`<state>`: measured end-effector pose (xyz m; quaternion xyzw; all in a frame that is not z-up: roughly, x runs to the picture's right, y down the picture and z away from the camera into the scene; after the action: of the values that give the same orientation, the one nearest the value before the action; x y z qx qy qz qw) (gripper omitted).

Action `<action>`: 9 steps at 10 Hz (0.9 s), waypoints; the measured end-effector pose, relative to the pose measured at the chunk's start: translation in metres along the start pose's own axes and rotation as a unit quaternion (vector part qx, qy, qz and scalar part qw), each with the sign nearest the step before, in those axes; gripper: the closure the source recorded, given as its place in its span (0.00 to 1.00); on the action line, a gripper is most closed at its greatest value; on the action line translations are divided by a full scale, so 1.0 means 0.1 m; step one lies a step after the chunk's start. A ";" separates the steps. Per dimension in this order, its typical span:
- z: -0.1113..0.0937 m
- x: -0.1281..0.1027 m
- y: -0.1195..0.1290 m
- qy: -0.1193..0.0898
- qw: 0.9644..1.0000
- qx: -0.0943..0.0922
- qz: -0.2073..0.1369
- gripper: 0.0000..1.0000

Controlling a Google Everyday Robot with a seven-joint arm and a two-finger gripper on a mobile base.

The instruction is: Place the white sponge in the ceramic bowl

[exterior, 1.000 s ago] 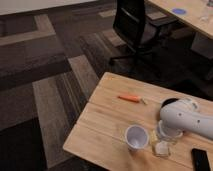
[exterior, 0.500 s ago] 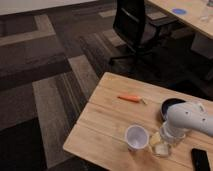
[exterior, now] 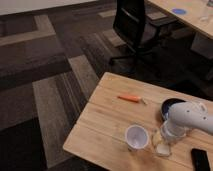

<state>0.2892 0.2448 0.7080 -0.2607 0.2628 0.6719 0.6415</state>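
Wood first: your pale plank table (exterior: 105,125) fills the lower right of the camera view, and the sponge sits near its front edge. Over it, the white arm (exterior: 192,116) reaches in from the right, bent low, and it hides part of the ceramic bowl (exterior: 169,104), whose dark blue rim shows just behind it. The translucent cup (exterior: 136,137) stands upright to the left of the arm, near but apart from the work. Below the arm's wrist, the gripper (exterior: 164,145) is still above the tabletop, just right of the cup. A second ago its jaws stood wide above the white sponge (exterior: 162,149) and the arm was coming down; now they have drawn in narrow, and the pale block appears below them, resting on the wood. You cannot yet judge from this whether there is any grasp, or how firm one might be on so soft a thing. The sponge is not lifted and not in the bowl, so the carry is all ahead of you: a lift, then a short move back and to the right, over the rim. Watch the cup on the way up, since a brush could tip it.
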 end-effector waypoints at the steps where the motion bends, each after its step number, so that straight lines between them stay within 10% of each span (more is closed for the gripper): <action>1: -0.11 -0.05 0.04 0.000 1.000 0.006 0.009 1.00; 5: -0.82 -0.39 -0.07 -0.020 0.998 0.039 0.045 1.00; 9: -1.11 -0.71 -0.94 -0.014 0.994 0.056 0.088 1.00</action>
<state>0.3871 0.1206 0.6747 -0.1907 0.3126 0.7139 0.5969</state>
